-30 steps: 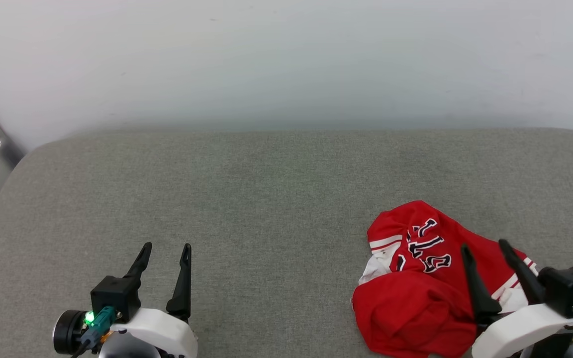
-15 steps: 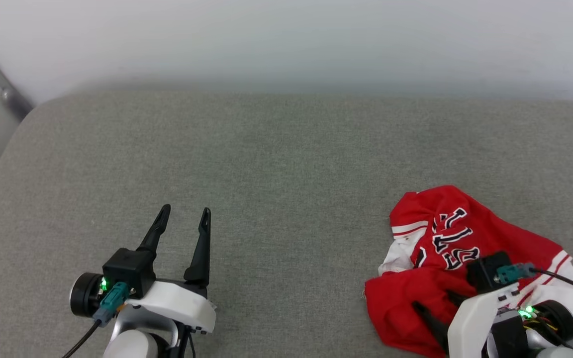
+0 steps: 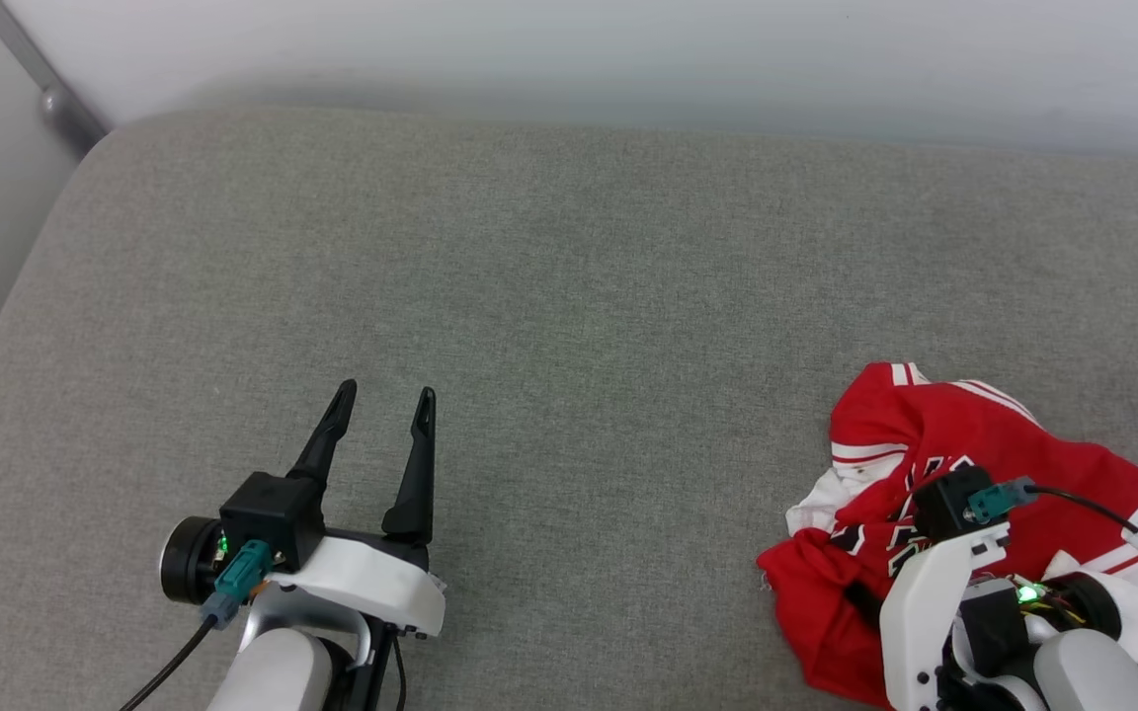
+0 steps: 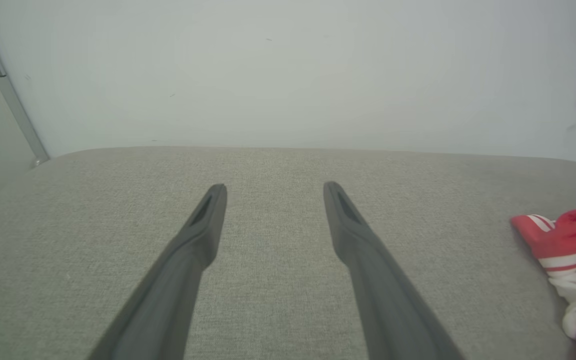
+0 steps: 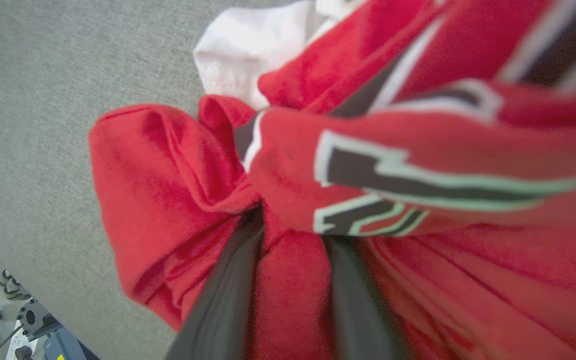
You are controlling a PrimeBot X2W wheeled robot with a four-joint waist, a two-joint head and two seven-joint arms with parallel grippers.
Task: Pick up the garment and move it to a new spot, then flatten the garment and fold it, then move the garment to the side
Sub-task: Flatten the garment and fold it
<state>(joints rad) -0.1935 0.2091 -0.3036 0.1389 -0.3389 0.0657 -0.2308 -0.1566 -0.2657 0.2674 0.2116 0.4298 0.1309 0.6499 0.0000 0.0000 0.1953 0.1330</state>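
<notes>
And the right gripper (image 5: pixel 293 235) straddles a fold of the crumpled red jersey (image 3: pixel 964 434), pinched or not I cannot tell, while the left gripper (image 3: pixel 386 390) hangs wide open over the grey cushion (image 3: pixel 569 247), so the jersey lies unlifted at the cushion's near right, with moving, flattening and folding all ahead.

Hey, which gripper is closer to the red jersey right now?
Right. The right gripper has its fingers sunk into the red jersey, cloth bunched between them. The left gripper hovers open over bare grey cushion, apart, to the jersey's left.
</notes>
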